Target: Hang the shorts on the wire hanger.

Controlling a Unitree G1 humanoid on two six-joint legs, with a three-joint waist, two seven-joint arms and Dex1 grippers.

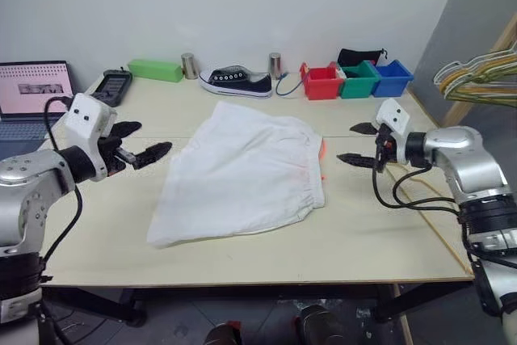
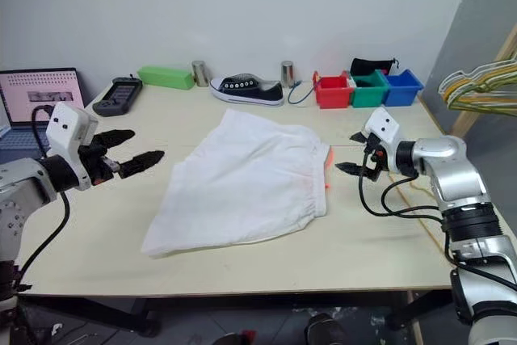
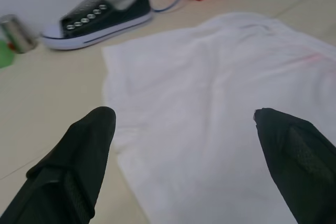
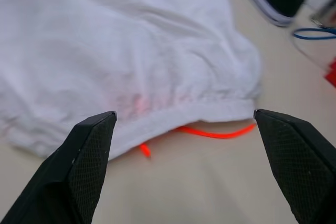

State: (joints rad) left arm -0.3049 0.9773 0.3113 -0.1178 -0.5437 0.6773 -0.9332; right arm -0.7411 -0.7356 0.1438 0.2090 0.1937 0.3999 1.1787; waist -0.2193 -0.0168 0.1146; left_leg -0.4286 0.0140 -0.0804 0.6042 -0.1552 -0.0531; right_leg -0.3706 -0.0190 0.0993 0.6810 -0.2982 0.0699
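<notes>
Silver arms, white wrist camera boxes, black jaws, looping black cables

We hold both arms raised and bent inward, our left gripper (image 1: pixel 139 141) and right gripper (image 1: pixel 360 145) facing each other, fingers spread wide, gripping nothing.

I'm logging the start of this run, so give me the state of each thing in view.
shorts: flat on the table, unheld
left end effector: open, beside the shorts
right end effector: open, facing the waistband
sneaker: upright
laptop: open, screen lit
</notes>
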